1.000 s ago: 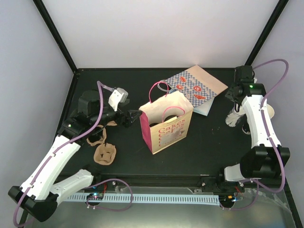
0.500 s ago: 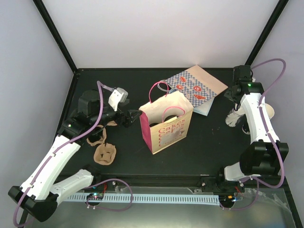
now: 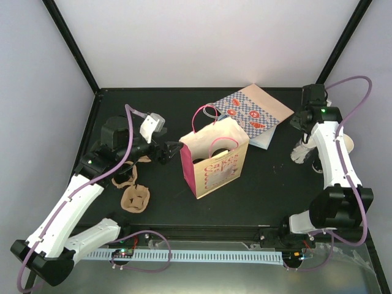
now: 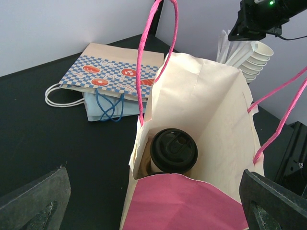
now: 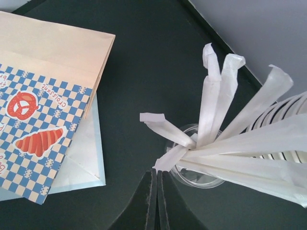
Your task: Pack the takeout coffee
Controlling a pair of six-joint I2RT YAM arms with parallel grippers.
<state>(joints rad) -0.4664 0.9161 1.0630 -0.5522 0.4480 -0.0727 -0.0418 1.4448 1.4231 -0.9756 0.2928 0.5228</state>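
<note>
The pink bag (image 3: pixel 217 171) is standing open at the middle of the tabletop (image 3: pixel 263 190). What appears to be the takeout coffee (image 4: pixel 173 151) is sitting upright at the bottom of the bag. A black lid is covering it, so only a sliver of its pale wall is showing in the left wrist view. The left hand (image 3: pixel 170 151) is hovering just left of the bag's mouth with its fingers (image 4: pixel 36 201) spread wide, gripping nothing. Two flat bags are lying at the far side, right of the pink bag. The checkered bag (image 3: pixel 254 113) is resting on top of a pale blue bag (image 3: pixel 264 139). At the far right the right hand (image 5: pixel 157 201) is pointing down at a clear glass (image 5: pixel 192 177) that is holding a bunch of paper-wrapped straws (image 5: pixel 216 110). Its fingers are pressed fully together, their tips just meeting the bent end of one wrapper, though whether they are pinching it is unclear. A stack of cream cups (image 4: pixel 254 60) is standing just beside the glass. Two brown cardboard carriers (image 3: pixel 135 197) are lying on the near left of the tabletop, beside the left arm.
</note>
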